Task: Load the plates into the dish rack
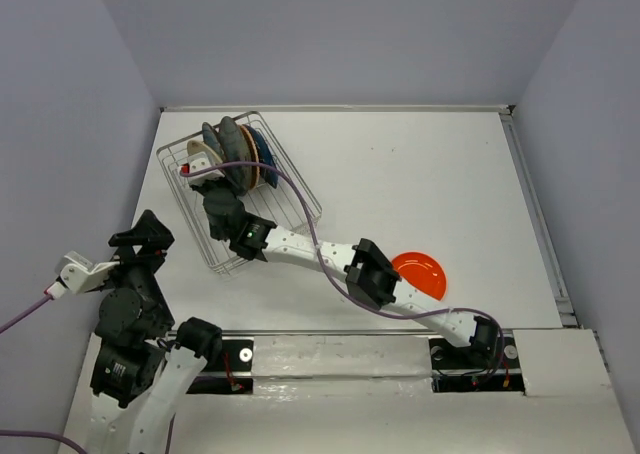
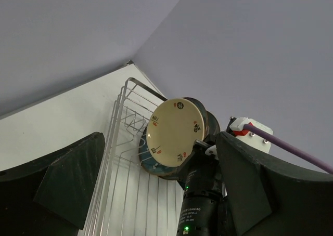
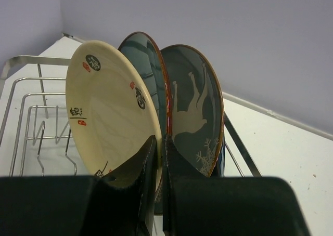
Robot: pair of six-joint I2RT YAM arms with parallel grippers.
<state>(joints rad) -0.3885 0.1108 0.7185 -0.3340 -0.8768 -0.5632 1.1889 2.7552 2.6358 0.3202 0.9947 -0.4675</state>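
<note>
The dish rack [image 1: 290,199] stands at the table's far left. Upright in it are the grey patterned plate [image 3: 195,111], the teal plate [image 3: 148,59], the tan wooden plate [image 1: 248,156] and the navy plate [image 1: 266,159]. My right gripper [image 3: 159,142] reaches into the rack [image 3: 21,85] and is shut on the lower rim of the cream plate [image 3: 104,111], holding it upright beside the teal one. The orange-red plate [image 1: 425,271] lies flat on the table, partly under my right arm. My left gripper [image 1: 145,236] is open and empty, off the table's left edge.
The left wrist view looks along the rack [image 2: 125,158] at the cream plate [image 2: 174,131] and my right wrist [image 2: 203,189]. Grey walls close the table at back and sides. A purple cable [image 1: 300,199] runs over the plates and the rack's right side.
</note>
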